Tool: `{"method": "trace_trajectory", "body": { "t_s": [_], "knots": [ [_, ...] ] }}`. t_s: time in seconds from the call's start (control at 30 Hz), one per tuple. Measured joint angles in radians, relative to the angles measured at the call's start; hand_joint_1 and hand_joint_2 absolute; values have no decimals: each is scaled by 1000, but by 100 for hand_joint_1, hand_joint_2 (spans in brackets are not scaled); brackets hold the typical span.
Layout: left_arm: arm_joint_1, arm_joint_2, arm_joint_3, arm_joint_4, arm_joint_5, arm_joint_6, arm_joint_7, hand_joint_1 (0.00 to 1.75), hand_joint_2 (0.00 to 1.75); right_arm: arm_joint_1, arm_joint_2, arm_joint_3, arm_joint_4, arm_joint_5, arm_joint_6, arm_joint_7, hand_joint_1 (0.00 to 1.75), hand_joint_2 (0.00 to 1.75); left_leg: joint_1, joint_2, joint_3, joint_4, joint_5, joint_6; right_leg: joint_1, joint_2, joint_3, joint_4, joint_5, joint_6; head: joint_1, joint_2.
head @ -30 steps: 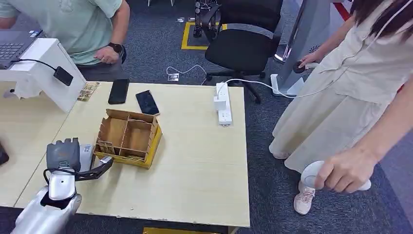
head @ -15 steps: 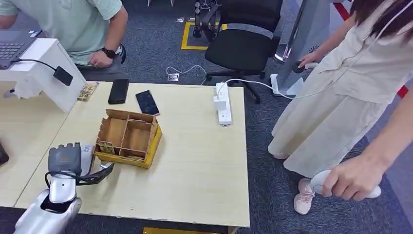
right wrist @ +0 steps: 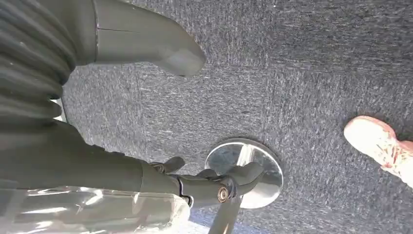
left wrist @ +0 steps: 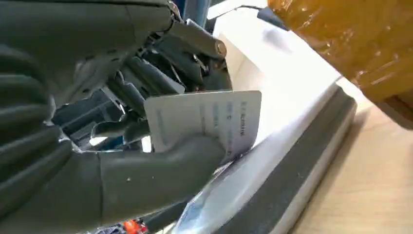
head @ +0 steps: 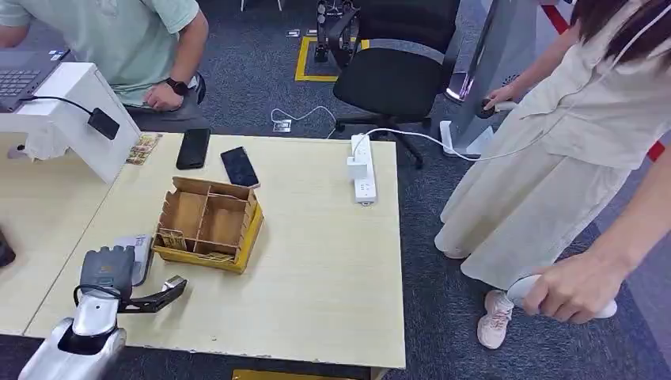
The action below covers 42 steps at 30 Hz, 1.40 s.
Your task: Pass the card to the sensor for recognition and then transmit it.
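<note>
**Left hand drawn back toward the bench edge, card in its grip**

Since a second ago the left hand (head: 107, 273) has pulled back toward the near edge of the bench (head: 316, 261), away from the cardboard box (head: 210, 223), and the flat grey sensor (head: 136, 247) it covered now shows just ahead of it. The person's hand (head: 568, 286) at the right has dropped lower with its white scanner.

The bench is pale wood over dark grey carpet. Beyond the hand, past the box, lie two black phones (head: 215, 157) and a white power strip (head: 362, 169); a black office chair (head: 396, 67) stands behind the bench. A white stand (head: 75, 119) rises at the far left.

The card (left wrist: 207, 122) is white with faint printed lines, pinched between the left hand's thumb and fingers (left wrist: 146, 78), held just above the sensor's glossy face. The right hand (right wrist: 122, 122) hangs over the carpet, fingers apart, holding nothing.
</note>
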<state>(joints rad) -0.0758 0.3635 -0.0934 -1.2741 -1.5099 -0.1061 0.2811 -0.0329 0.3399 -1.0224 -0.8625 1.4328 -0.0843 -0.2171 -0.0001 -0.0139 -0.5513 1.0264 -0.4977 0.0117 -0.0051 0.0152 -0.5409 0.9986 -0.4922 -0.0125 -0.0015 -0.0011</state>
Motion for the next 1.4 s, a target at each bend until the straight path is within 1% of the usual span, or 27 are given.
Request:
{"method": "trace_trajectory", "body": {
  "t_s": [0.13, 0.23, 0.3, 0.4, 0.5, 0.53, 0.6, 0.7, 0.8, 0.83, 0.87, 0.93, 1.13, 1.23, 1.33, 1.4],
  "knots": [
    [6, -29, 58, 0, 0, -28, -80, 175, 175, -8, -1, 0, 3, 2, 2, -1, 0, 175, 0, 0, 2, 0, 0, 0, 0, -1, 2, 0, 0, 0, 0, 0],
    [10, -47, 96, 0, 0, -39, -91, 175, 175, -15, -2, 0, 6, 1, 0, -1, 0, 175, 0, 0, 3, 0, 0, 0, 0, -1, 3, 0, 0, 0, 0, 0],
    [12, -57, 113, 0, 0, -37, -82, 175, 175, -17, -3, 0, 8, -1, -1, -1, 0, 175, 0, 0, 4, 0, 1, -1, 0, -1, 4, 0, 0, 0, 0, 0],
    [18, -68, 129, -11, 0, -14, -37, 175, 175, -19, -3, 0, 8, -2, -1, -1, 0, 175, -1, 0, 5, 0, 1, -1, 0, -1, 4, 0, 0, 0, 0, 0],
    [26, -72, 131, -35, 0, 27, 35, 175, 175, -18, -2, 0, 5, -2, -1, -1, 0, 175, 0, -1, 5, 0, 2, -2, 0, -1, 4, 0, 0, 0, 0, 0],
    [27, -71, 130, -43, 0, 42, 69, 175, 175, -18, -1, 1, 2, -2, 0, -1, 0, 175, 0, -1, 4, 0, 2, -2, 1, -1, 4, 0, 0, 0, 0, 0],
    [27, -65, 127, -57, 0, 57, 111, 175, 175, -18, 1, 2, 0, -2, 0, -1, 0, 175, 0, -1, 4, 0, 2, -2, 1, -1, 3, 0, 0, 0, 0, 0],
    [26, -63, 124, -68, 0, 66, 126, 175, 175, -18, 2, 2, -3, -2, 0, -1, 0, 175, 0, -1, 4, 0, 2, -2, 1, -1, 3, 0, 0, 0, 0, 0],
    [26, -43, 100, -79, 0, 139, 192, 175, 175, -19, 2, 5, -3, -6, 0, -1, 0, 175, 0, -1, 2, 0, 2, -2, 1, -1, 1, 0, 0, 0, 0, 0],
    [25, -31, 87, -86, 0, 178, 212, 175, 175, -19, 2, 8, -3, -11, 0, 0, 0, 175, 0, -1, 2, 0, 2, -2, 1, -1, 0, 0, 0, 0, 0, 0],
    [21, -22, 80, -94, 0, 208, 211, 175, 175, -19, 2, 12, -3, -14, -2, 4, 0, 175, 0, -1, 1, 0, 2, -2, 0, -1, 0, 0, 0, 0, 0, 0],
    [8, -14, 69, -107, 0, 234, 195, 175, 175, -20, 2, 23, -3, -21, -3, 7, 0, 175, 0, -1, 1, 0, 2, -2, 0, -1, 0, 0, 0, 0, 0, 0],
    [-36, 10, 46, -134, 0, 239, 184, 175, 175, -22, 2, 42, -2, -34, -4, 13, 0, 175, 0, -1, 1, 0, 2, -2, 0, -1, 0, 0, 1, 0, 0, 0],
    [-56, 25, 42, -142, 0, 241, 159, 175, 175, -23, 2, 48, -1, -42, -3, 17, 0, 175, 0, -1, 1, 0, 2, -2, 0, -1, -1, 0, 1, -1, 0, 0],
    [-73, 25, 45, -168, 0, 268, 91, 175, 175, -24, 2, 51, 2, -43, -3, 18, 0, 175, 0, -1, 0, 0, 2, -2, 1, -1, -1, 0, 1, -1, 0, 0],
    [-82, 24, 48, -187, 0, 265, 83, 175, 175, -24, 2, 53, 3, -43, -3, 18, 0, 175, 0, -1, 0, 0, 2, -2, 1, -1, -1, 1, 1, -1, 0, 0]
  ]
}}
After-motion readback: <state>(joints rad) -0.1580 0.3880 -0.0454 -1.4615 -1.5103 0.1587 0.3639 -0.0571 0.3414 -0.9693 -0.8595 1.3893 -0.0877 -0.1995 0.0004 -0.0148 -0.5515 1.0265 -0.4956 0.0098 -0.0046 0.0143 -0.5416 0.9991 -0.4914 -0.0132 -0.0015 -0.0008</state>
